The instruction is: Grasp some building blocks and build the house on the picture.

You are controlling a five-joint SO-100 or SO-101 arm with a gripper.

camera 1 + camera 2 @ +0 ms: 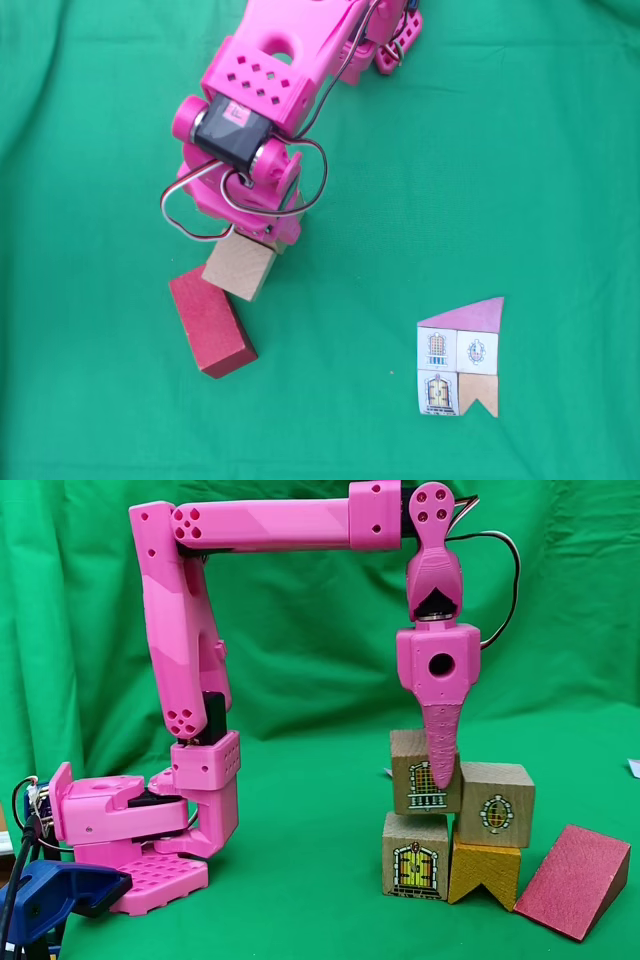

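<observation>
In a fixed view from the front, the building blocks form a small stack. A door cube [414, 856] and a yellow notched block [485, 873] are at the bottom. A window cube [496, 803] rests on the notched block. My pink gripper [443, 778] points straight down, one finger lying across the front face of the upper-left window cube [412, 772]; the other finger is hidden behind it. A dark-red block [574, 879] leans beside the stack. From above, the gripper [256, 240] covers a tan cube [240, 268], with the red block [212, 322] touching it. The house picture [460, 357] lies flat to the right.
A green cloth [520, 150] covers the table and hangs as a backdrop. The arm's base [130, 850] stands at the left in the front view, with a blue clamp [50, 895] beside it. A scrap of white paper [634, 768] lies at the right edge.
</observation>
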